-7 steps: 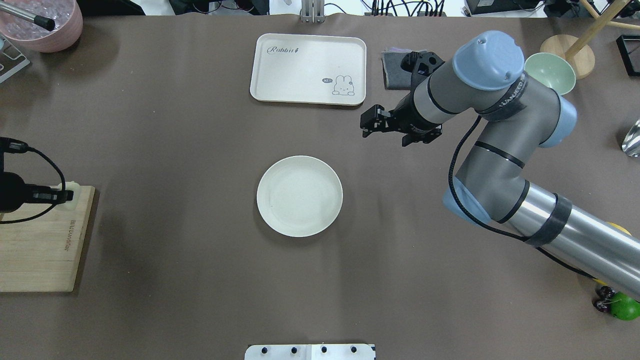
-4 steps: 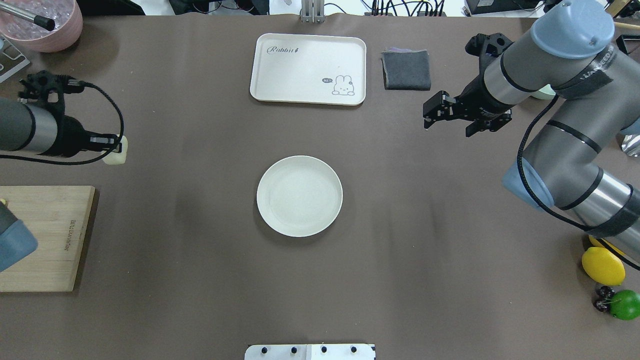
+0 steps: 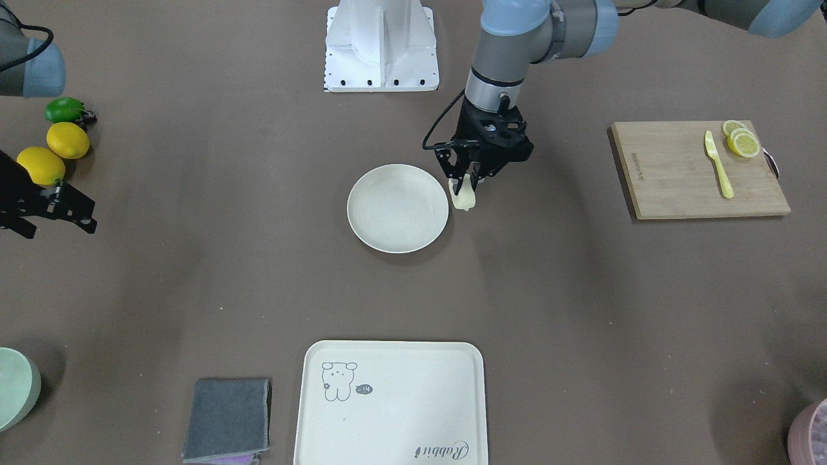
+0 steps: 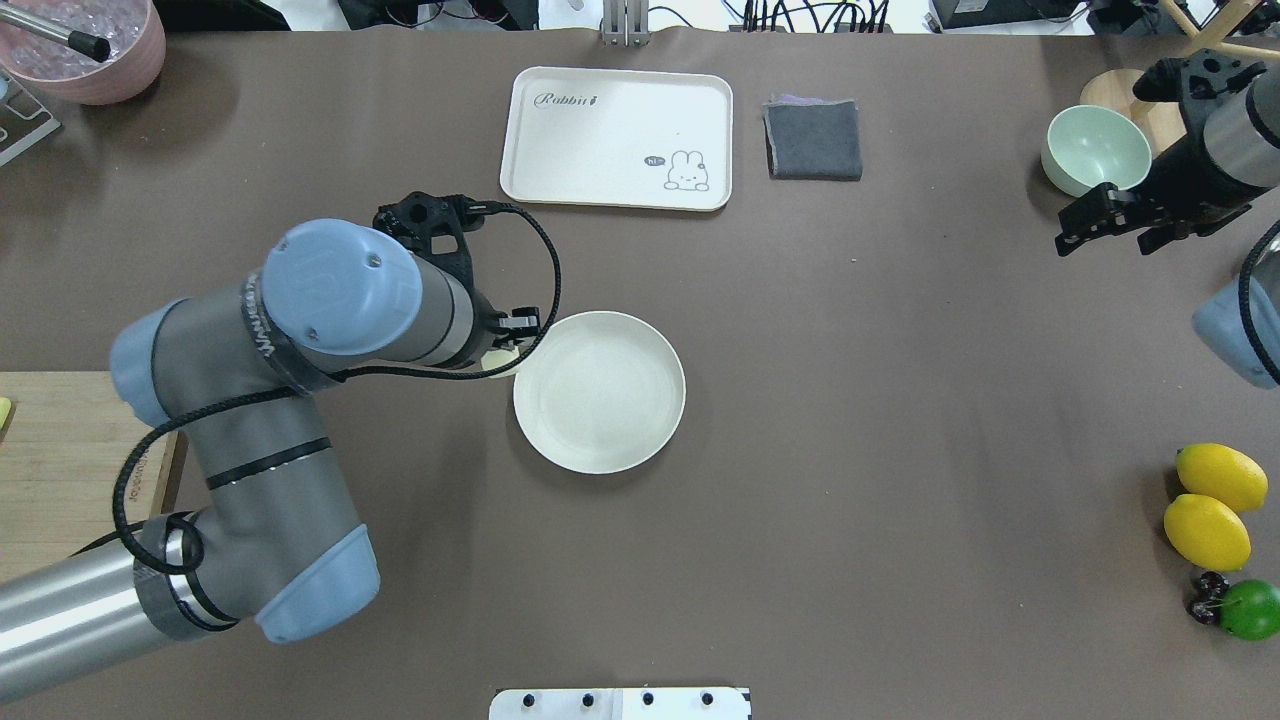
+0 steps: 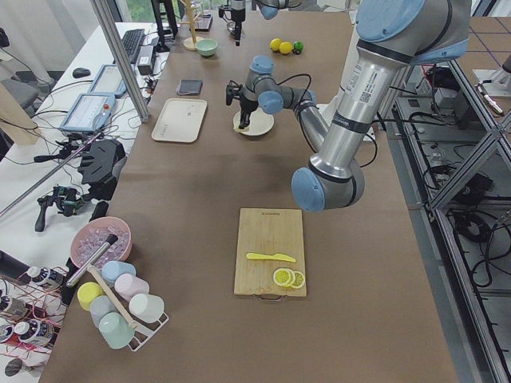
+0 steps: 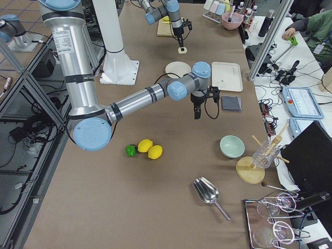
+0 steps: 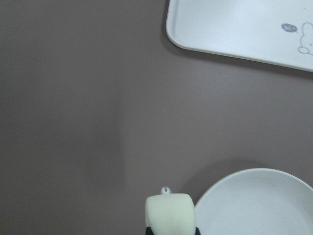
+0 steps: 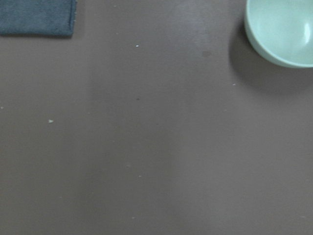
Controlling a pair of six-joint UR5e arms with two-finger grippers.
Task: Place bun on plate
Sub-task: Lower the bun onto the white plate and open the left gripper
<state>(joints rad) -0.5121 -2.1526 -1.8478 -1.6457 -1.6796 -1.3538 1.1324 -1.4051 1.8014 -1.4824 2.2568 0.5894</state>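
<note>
Overhead exterior, left fingers [image 4: 520,322] were clenched on bun [image 3: 463,199], bun sat between them, plate [image 4: 600,392] rim lay just beside those fingers, right fingers [image 4: 1085,217] were spread, empty, well apart.

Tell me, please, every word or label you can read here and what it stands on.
"Rabbit": script in a corner of the tray.
"hi", apparently: speech bubble beside the tray's rabbit drawing.
Cutting board: burnt-in line, too small to read.
Left arm: lettering on its dark band, too blurred.
</note>
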